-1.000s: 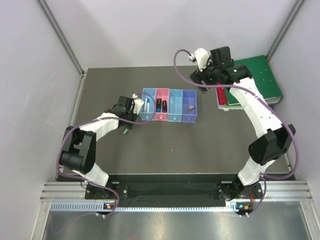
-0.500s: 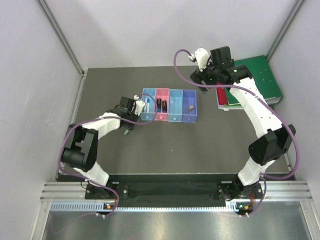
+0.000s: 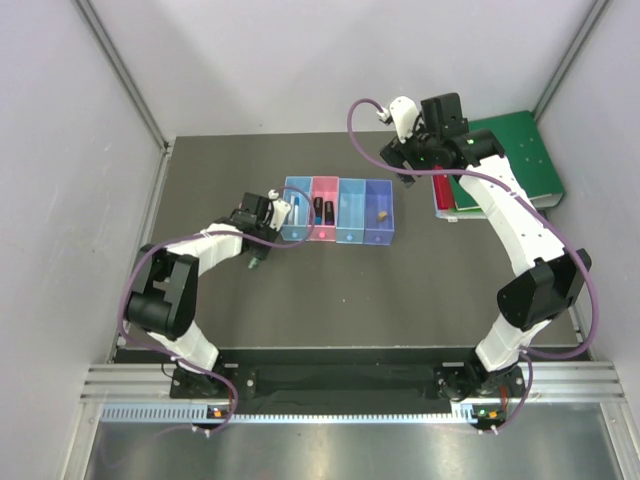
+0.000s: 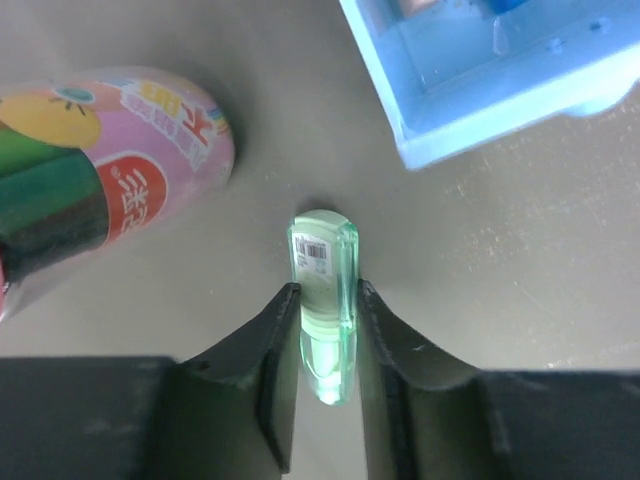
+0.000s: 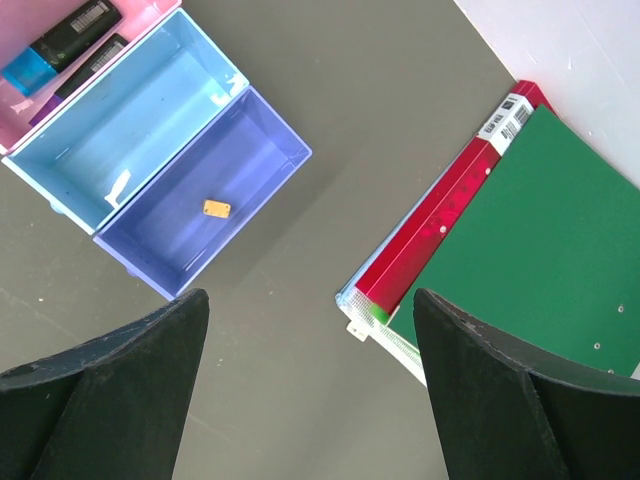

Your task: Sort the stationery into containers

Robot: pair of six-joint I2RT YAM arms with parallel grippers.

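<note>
On the dark table (image 3: 330, 290), the bins (image 3: 350, 241) already hold what looks like a pen (image 3: 297, 212), two dark markers (image 3: 322, 210) and a tan nub (image 5: 216, 208). My left gripper (image 4: 326, 300) straddles the green marker (image 4: 323, 262) near the bottle (image 4: 110, 160); both are unsorted. My right gripper (image 5: 305, 300) hangs open, empty.

A: Light?
B: Bright, even, from overhead; the row of bins (image 3: 339, 211) casts only a faint, soft shadow, with small glints inside.
A: Sharpness?
B: Crisp around the bins; below them, in both wrist views, the dark fingers (image 5: 95, 400) blur.
</note>
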